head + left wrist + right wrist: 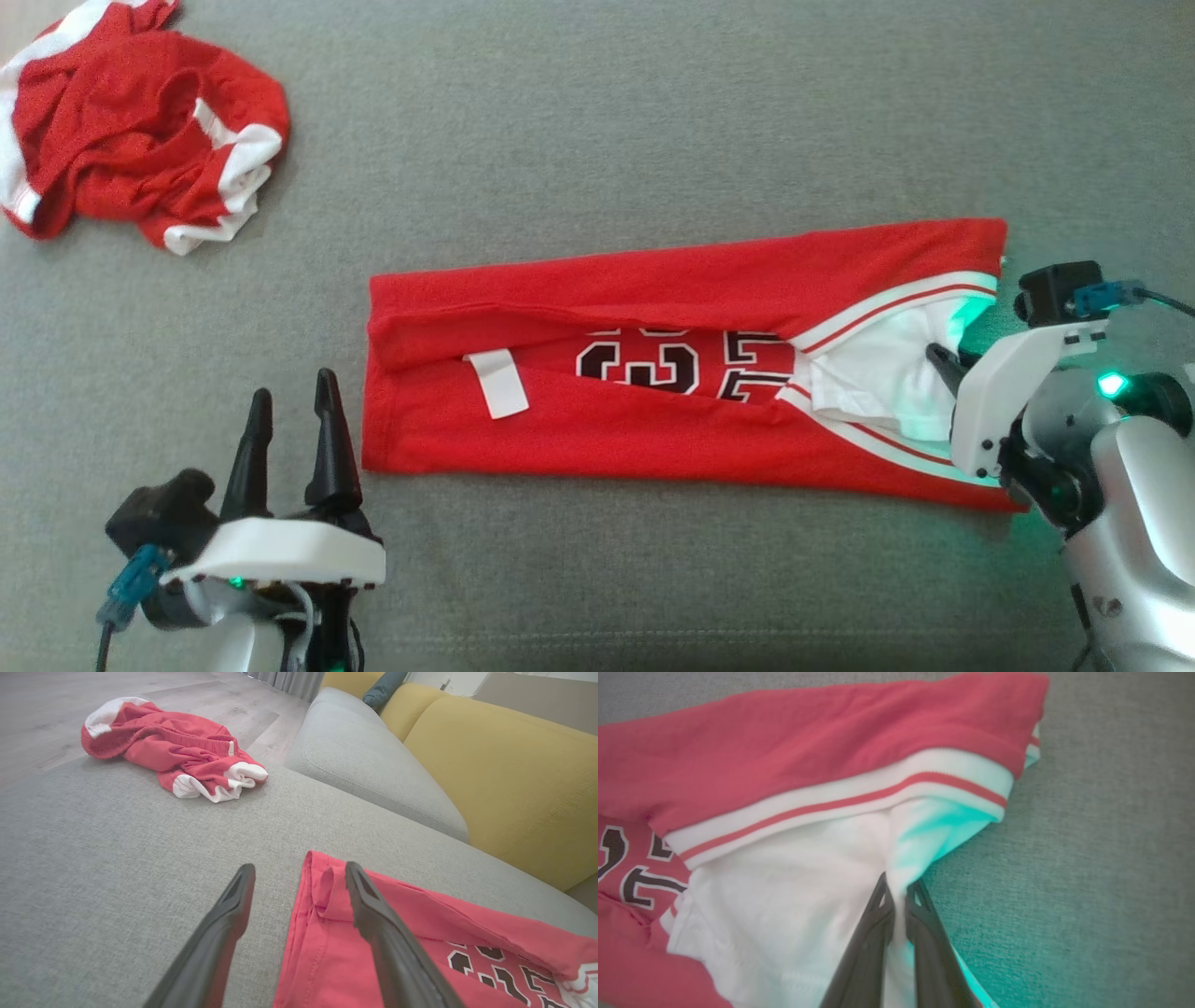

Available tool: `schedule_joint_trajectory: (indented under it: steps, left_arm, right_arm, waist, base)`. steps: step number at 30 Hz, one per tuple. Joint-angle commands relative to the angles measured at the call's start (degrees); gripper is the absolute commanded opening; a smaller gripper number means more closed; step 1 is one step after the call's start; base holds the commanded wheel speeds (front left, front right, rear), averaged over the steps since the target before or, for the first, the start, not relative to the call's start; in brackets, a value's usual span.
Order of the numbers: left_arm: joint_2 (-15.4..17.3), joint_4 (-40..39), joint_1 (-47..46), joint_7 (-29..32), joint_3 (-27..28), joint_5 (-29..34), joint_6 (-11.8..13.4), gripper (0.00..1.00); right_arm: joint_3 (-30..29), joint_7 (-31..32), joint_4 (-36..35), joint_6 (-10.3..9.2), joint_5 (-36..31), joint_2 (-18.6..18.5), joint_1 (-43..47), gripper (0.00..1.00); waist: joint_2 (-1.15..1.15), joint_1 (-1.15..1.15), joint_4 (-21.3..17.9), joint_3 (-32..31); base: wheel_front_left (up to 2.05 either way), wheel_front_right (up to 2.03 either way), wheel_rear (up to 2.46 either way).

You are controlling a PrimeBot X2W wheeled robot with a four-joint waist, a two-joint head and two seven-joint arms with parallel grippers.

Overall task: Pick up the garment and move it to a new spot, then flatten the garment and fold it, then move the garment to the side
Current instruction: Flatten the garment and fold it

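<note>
**Grippers (nearest).** The left gripper (294, 392) is released, with its fingers spread, and is positioned just beside the left end of the jersey (653, 280). In the left wrist view one finger is seen over the hem; contact cannot be confirmed. The right gripper (899, 882) is clenched on a pinch of the white inner layer (784, 882) at the jersey's right end.

**Garment.** The jersey is laid on the grey sofa seat (597, 112) as a long strip. Both long edges are folded inward, and a number print and a white label (499, 383) are exposed in the gap between them.

**Handling.** The fabric is judged to be light, soft and limp, so no stiffness should be expected. Sagging between hold points is likely, and the inward folds may slide open if only one layer is lifted. A hold through all layers at each short end is recommended; the left hem is not yet taken.

**Beyond.** A second red garment (121, 121) is crumpled well apart at the far left. A yellow backrest (490, 765) is seen behind the seat.
</note>
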Motion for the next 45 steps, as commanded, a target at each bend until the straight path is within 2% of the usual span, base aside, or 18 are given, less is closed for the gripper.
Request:
schedule_joint_trajectory:
  steps: [1, 6, 13, 17, 24, 35, 40, 43, 45]
  left_arm:
    - [0.2, -1.3, -2.0, -0.7, 2.3, 0.6, -0.3, 1.0]
    - [0.5, -1.1, -1.5, -0.7, 2.2, 1.3, -0.6, 1.0]
    - [0.9, -1.1, -1.0, -0.4, 1.5, 1.7, -0.5, 1.0]
    - [0.9, -0.9, -1.0, -0.2, 0.8, 1.8, -0.6, 1.0]
    - [1.3, -0.2, -1.3, 0.0, 0.4, 1.8, -0.6, 1.0]
    - [1.2, 0.3, -1.2, 0.0, -0.2, 1.3, -0.6, 1.0]
    - [1.0, 0.5, -1.5, -0.1, -0.7, 1.1, -0.7, 1.0]
    - [0.9, 0.8, -1.8, -0.1, -1.3, 1.1, -0.9, 1.0]
    - [0.9, 0.9, -2.1, -0.1, -1.6, 1.2, -1.0, 1.0]
  right_arm:
    - [1.3, -0.8, -0.7, 0.37, -0.3, -0.5, -0.5, 0.0]
    - [0.0, -3.9, 0.2, 0.37, -0.5, -0.5, -1.8, 0.0]
    - [-4.6, -5.9, -2.0, 0.37, -0.9, -4.7, -1.4, 0.0]
    - [-5.2, -5.5, -3.3, 0.37, -0.3, -5.4, -0.2, 0.0]
    - [-0.3, -5.5, -8.1, 0.37, 3.6, -2.7, 1.4, 0.0]
    - [9.9, -2.5, -20.5, 0.37, 11.0, -0.2, 2.9, 0.0]
    - [13.5, -1.3, -22.0, 0.37, 13.9, 4.0, 2.2, 0.0]
    - [15.7, -1.9, -20.1, 0.37, 14.4, 7.7, 1.0, 0.0]
    - [16.3, -2.4, -18.9, 0.37, 14.4, 8.7, 0.6, 0.0]
  waist:
    - [0.0, 0.0, -0.5, -0.5]
    - [0.0, 0.0, -2.4, -1.8]
    - [0.0, 0.0, -6.3, -3.3]
    - [0.0, 0.0, -7.6, -3.8]
    - [0.0, 0.0, -8.2, -4.7]
    - [0.0, 0.0, -5.5, -6.4]
    - [0.0, 0.0, -3.9, -6.6]
    - [0.0, 0.0, -2.7, -6.5]
    - [0.0, 0.0, -2.1, -6.3]
  base:
    - [0.0, 0.0, 0.0]
    - [0.0, 0.0, 0.0]
    - [0.0, 0.0, 0.0]
    - [0.0, 0.0, 0.0]
    - [0.0, 0.0, 0.0]
    - [0.0, 0.0, 0.0]
    - [0.0, 0.0, 0.0]
    - [0.0, 0.0, 0.0]
    - [0.0, 0.0, 0.0]
